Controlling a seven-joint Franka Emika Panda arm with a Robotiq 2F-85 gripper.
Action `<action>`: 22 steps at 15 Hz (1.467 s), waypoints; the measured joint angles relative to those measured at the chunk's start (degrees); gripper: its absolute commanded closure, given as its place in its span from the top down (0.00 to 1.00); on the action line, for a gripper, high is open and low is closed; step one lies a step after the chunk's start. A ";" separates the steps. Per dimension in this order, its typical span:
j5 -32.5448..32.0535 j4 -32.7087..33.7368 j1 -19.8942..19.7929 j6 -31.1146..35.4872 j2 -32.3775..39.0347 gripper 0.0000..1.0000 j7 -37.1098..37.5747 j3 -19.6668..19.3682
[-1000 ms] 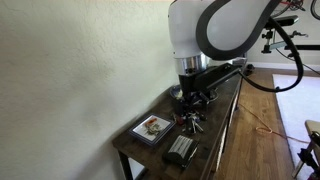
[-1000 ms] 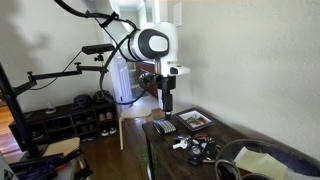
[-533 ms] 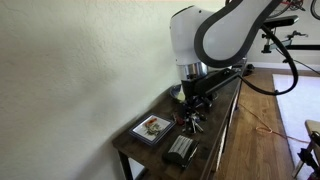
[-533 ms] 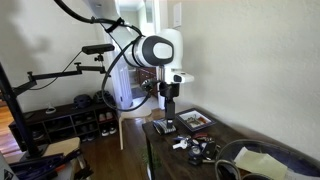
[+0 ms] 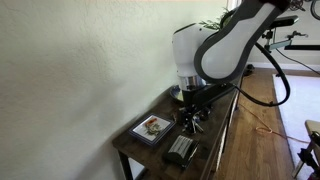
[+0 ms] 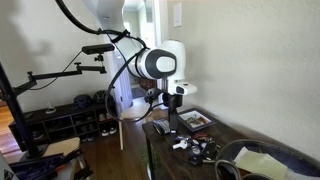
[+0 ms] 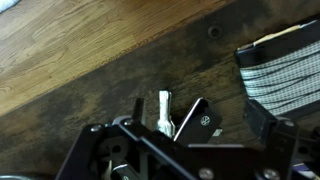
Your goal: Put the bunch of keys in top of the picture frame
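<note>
The bunch of keys lies on the dark wooden table, between the picture frame and the table's far side. In the wrist view I see a silver key and a black fob right below me. My gripper hangs just above the keys, open and empty, with a finger on each side of them. In an exterior view the frame lies flat by the wall, the keys lie in front of it, and my gripper is above the table.
A dark grey ribbed box lies near the table's end, next to the keys; it also shows in the wrist view. The wall runs along one long side of the table. A round dark object and yellow paper lie further along.
The arm has come down and leaned over the table, bringing the open gripper closer to the keys. The keys and the frame have not moved.
</note>
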 measured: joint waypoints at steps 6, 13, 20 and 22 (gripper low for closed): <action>0.00 0.03 2.09 5.89 2.11 1.00 4.61 -3.23; -1.60 0.02 4.00 7.86 2.76 1.00 10.07 -6.87; -2.24 0.94 4.08 9.80 4.61 1.00 11.53 -8.21; -2.22 1.37 4.16 9.94 5.24 0.75 11.54 -8.20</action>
